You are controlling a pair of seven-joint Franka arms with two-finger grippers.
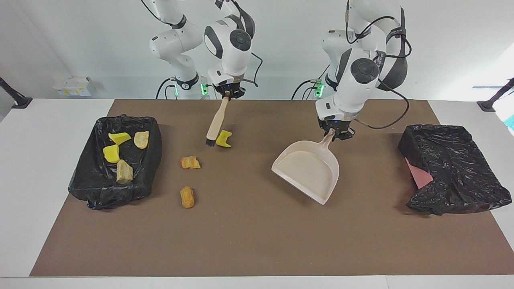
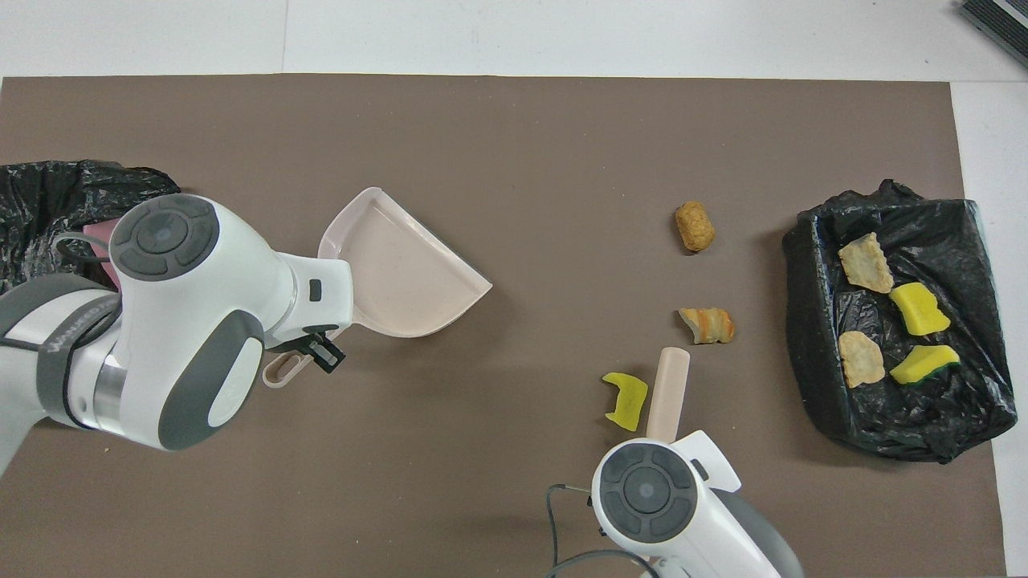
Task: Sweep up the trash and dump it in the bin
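Three loose pieces of trash lie on the brown mat: a yellow sponge chunk [image 1: 224, 139] [image 2: 626, 400], an orange-tan lump [image 1: 190, 162] [image 2: 707, 324] and a small roll [image 1: 187, 197] [image 2: 695, 225]. Several more scraps lie in the black-bagged bin [image 1: 154, 154] [image 2: 803, 321] at the right arm's end. My right gripper [image 1: 228, 94] is shut on the beige brush [image 1: 217, 120] [image 2: 668, 389]. The brush slants down, and its dark bristles sit right beside the yellow chunk. My left gripper [image 1: 335, 134] [image 2: 317, 353] is shut on the handle of the beige dustpan [image 1: 309, 170] [image 2: 401, 277], whose mouth is turned toward the loose scraps.
A second black-bagged bin [image 1: 453, 168] [image 2: 48, 201] with pink showing inside stands at the left arm's end, close to the left arm's wrist. Small white boxes [image 1: 72, 85] sit off the mat near the right arm's base. White table borders the mat.
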